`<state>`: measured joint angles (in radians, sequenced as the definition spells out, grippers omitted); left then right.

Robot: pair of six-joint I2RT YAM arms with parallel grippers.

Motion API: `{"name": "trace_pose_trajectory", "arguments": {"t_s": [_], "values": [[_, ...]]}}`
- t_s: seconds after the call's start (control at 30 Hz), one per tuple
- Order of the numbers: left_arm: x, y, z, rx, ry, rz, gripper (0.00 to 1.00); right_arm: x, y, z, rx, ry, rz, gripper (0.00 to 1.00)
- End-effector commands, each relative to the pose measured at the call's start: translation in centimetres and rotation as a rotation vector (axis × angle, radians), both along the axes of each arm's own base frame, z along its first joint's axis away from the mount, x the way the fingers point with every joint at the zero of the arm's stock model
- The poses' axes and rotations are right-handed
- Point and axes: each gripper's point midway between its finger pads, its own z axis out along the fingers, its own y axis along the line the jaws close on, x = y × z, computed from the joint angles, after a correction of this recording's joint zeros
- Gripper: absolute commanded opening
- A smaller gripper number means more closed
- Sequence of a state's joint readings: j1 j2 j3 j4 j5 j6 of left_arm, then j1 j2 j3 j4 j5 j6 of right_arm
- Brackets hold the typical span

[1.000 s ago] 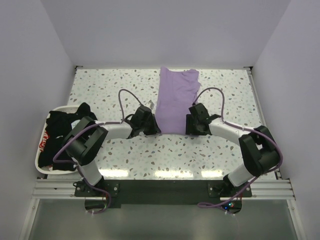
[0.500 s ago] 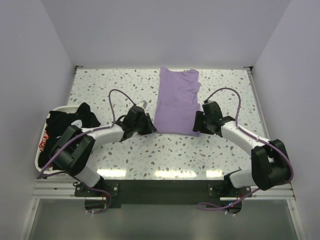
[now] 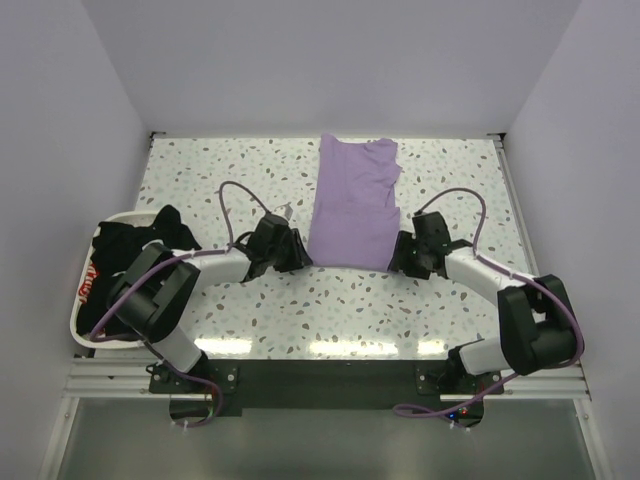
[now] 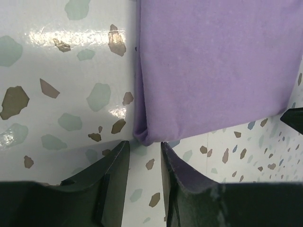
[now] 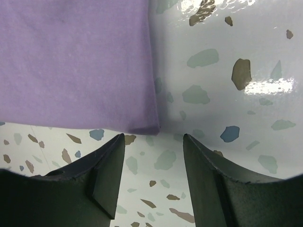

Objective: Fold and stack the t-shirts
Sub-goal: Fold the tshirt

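A lavender t-shirt (image 3: pixel 352 205) lies folded into a long strip at the middle back of the table. Its near left corner (image 4: pixel 147 135) sits just beyond my left gripper (image 4: pixel 144 147), whose jaws stand open with only bare table between them. At the shirt's near right corner (image 5: pixel 154 126), my right gripper (image 5: pixel 154 139) is open wider and also holds nothing. In the top view the left gripper (image 3: pixel 298 254) and right gripper (image 3: pixel 402 257) flank the shirt's near hem. Black t-shirts (image 3: pixel 128 252), one with a red-and-white print (image 3: pixel 90 284), are heaped in a tray.
The white tray (image 3: pixel 76 318) holding the black heap sits at the table's left edge, beside the left arm's base. Speckled tabletop (image 3: pixel 220 180) surrounds the lavender shirt. White walls close in the back and both sides.
The left gripper has opened and let go of the shirt's near left corner. Both grippers have drawn apart, away from the near hem; the shirt lies flat.
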<state>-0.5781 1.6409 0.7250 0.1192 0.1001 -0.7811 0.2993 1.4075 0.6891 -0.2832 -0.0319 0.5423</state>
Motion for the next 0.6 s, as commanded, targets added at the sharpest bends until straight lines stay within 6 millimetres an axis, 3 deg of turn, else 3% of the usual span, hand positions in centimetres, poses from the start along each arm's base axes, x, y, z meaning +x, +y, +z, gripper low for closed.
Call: {"name": "trace_pose_trajectory", "arguments": {"t_s": [0.0, 0.13, 0.27, 0.37, 0.4, 0.57], "values": [[0.5, 0.4, -0.7, 0.019, -0.028, 0.004, 0.38, 0.6, 0.3, 0.2, 0.038, -0.032, -0.016, 0.56], [0.2, 0.5, -0.6, 0.011, -0.030, -0.001, 0.33, 0.4, 0.3, 0.3, 0.044, -0.035, -0.013, 0.56], [0.3, 0.3, 1.2, -0.014, -0.071, -0.006, 0.28, 0.3, 0.1, 0.7, 0.048, -0.042, -0.019, 0.56], [0.7, 0.3, 1.9, -0.024, -0.092, -0.001, 0.35, 0.3, 0.1, 0.9, 0.050, -0.048, -0.019, 0.56], [0.7, 0.2, 2.0, -0.026, -0.093, 0.001, 0.41, 0.3, 0.1, 1.0, 0.051, -0.050, -0.019, 0.56], [1.1, -0.3, 1.5, -0.046, -0.078, 0.002, 0.46, 0.2, 0.1, 0.9, 0.052, -0.047, -0.019, 0.56]]}}
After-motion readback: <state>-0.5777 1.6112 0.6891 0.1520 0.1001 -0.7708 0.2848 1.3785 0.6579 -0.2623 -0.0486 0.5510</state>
